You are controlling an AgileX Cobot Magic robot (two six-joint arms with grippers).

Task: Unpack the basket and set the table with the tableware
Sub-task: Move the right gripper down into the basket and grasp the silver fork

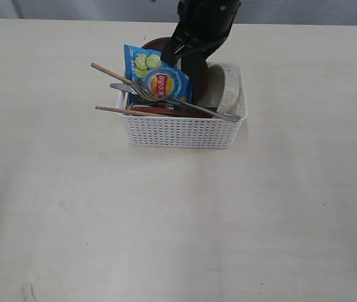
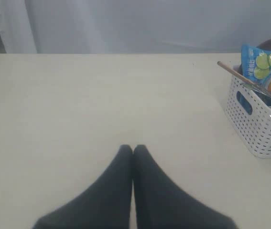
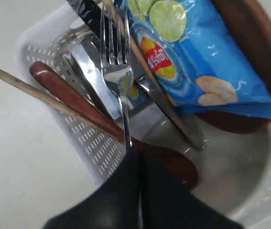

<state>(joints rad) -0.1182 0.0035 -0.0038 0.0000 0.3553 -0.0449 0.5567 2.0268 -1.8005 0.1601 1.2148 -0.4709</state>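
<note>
Two clenched: left tool (image 2: pixel 133 149), right tool (image 3: pixel 137 151) (over basket (image 1: pixel 181 132)) | chip bag (image 1: pixel 159 78) covers plate (image 1: pixel 159 41)

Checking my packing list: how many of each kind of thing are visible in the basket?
Wooden chopsticks: 2
Steel fork: 1
Steel knife: 1
Wooden spoon: 1
Brown plate: 1
Off-white bowl: 1
Chip bag: 1
Total: 8
A shiny steel piece under the cutlery is too hidden to name.
</note>
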